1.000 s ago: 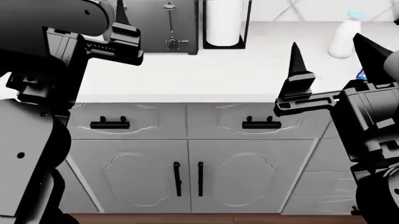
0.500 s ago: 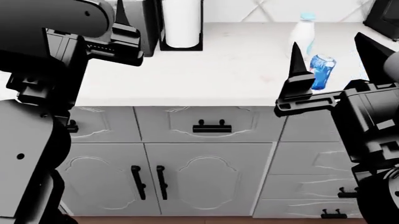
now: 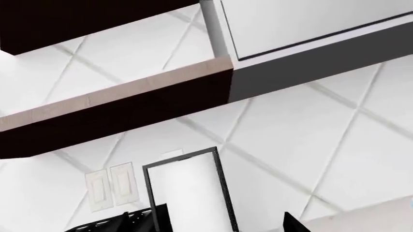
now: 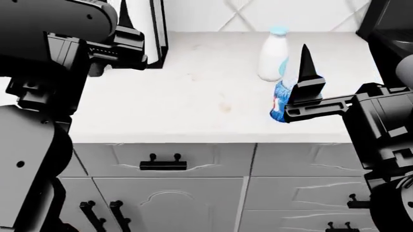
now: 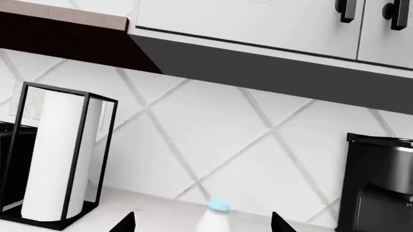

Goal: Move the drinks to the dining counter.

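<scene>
The white milk bottle (image 4: 271, 55) with a light-blue cap stands upright on a white kitchen counter (image 4: 193, 96). The blue Pepsi can (image 4: 278, 105) stands just in front of it, near the counter's front edge, partly hidden by a finger (image 4: 304, 72) of my right gripper (image 4: 337, 50). That gripper is open, empty and held above the counter beside the can. The right wrist view shows the bottle (image 5: 216, 220) beyond the spread right gripper (image 5: 203, 223). My left gripper (image 4: 119, 21) is open and empty at the left; it also shows in the left wrist view (image 3: 206, 224). The dining counter is out of view.
A paper towel roll in a black frame (image 4: 158, 29) (image 5: 58, 154) (image 3: 187, 193) stands at the back left of the counter. A black coffee machine (image 4: 390, 24) (image 5: 380, 183) stands at the back right. Drawers with black handles (image 4: 164, 164) lie below the counter edge.
The view has slid right along the counter. The toaster has left the view, and the bottle and can have moved from the far right to just in front of my right gripper. Both grippers stay open.
</scene>
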`<state>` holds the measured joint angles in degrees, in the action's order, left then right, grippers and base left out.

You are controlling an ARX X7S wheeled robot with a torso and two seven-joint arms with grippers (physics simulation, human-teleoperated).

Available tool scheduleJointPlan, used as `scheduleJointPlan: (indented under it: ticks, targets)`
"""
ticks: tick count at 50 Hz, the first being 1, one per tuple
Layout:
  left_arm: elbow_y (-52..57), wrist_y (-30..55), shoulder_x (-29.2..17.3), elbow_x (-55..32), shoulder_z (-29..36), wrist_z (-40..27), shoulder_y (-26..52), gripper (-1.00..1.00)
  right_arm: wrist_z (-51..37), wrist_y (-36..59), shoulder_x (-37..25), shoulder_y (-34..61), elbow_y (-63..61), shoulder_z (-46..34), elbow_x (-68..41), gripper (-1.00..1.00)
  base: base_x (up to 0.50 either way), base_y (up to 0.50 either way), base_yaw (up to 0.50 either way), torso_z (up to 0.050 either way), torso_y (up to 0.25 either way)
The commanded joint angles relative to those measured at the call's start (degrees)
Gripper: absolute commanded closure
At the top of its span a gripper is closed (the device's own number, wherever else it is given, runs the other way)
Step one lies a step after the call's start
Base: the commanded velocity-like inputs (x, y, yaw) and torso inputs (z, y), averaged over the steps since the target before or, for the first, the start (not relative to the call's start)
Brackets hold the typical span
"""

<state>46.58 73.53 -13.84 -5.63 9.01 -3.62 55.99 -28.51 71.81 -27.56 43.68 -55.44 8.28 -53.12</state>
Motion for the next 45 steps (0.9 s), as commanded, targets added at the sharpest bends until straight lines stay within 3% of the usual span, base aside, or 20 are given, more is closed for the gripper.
scheduleJointPlan:
  ticks: [1, 22, 31, 35, 37, 39, 41, 44, 45]
  targets:
    - [0.74, 0.99, -0.32, -0.35, -0.28, -0.01, 0.46, -1.00, -1.16, 0.59, -0.70, 0.69, 0.23, 0.17, -1.77, -1.00, 0.40, -0.47, 0.00, 0.000, 0.000]
    - [2.59, 3.07, -0.72, -0.87, -1.21, -0.25, 0.93, -1.00, -2.08, -0.87, -1.46, 0.00, 0.83, -1.76, -1.95, -1.00, 0.40, -0.46, 0.00, 0.000, 0.001]
    - [4.04, 5.61, -1.01, -1.79, -1.84, 0.52, 0.92, -1.00, -3.95, 1.50, -1.67, 0.43, 1.25, -2.38, -3.80, -1.00, 0.03, -0.01, 0.00, 0.000, 0.000]
    - [5.16, 12.84, -1.81, -5.93, -2.33, 5.72, 1.78, -1.00, -4.42, 1.96, -1.76, 0.39, 1.42, -2.41, -4.64, -1.00, 0.00, 0.00, 0.00, 0.000, 0.000]
    - [4.74, 16.43, -3.72, -10.72, -2.53, 7.87, 1.81, -1.00, -4.73, 2.15, -1.81, 0.49, 1.61, -2.22, -5.04, -1.00, 0.00, 0.00, 0.00, 0.000, 0.000]
    - [-1.48, 16.44, -9.66, -27.91, -7.29, -8.98, 2.98, -1.00, -4.99, 2.27, -1.83, 0.74, 1.69, -2.19, -5.39, -1.00, 0.00, 0.00, 0.00, 0.000, 0.000]
    - [-5.18, 16.33, -12.25, -45.10, -8.70, -19.83, 4.96, -1.00, -5.22, 2.32, -1.68, 1.08, 2.03, -2.18, -5.73, -1.00, 0.00, 0.00, 0.00, 0.000, 0.000]
    - [-8.30, 15.60, -14.24, -70.78, -7.19, -22.91, 4.94, -1.00, -5.37, 2.33, -1.80, 1.36, 2.05, -2.37, -6.11, -1.00, 0.00, 0.00, 0.00, 0.000, 0.000]
    - [-9.25, 15.16, -14.57, -72.73, -7.11, -21.35, 4.02, -1.00, -5.46, 2.27, -1.86, 1.28, 2.06, -2.18, -6.28, -1.00, 0.00, 0.00, 0.00, 0.000, 0.000]
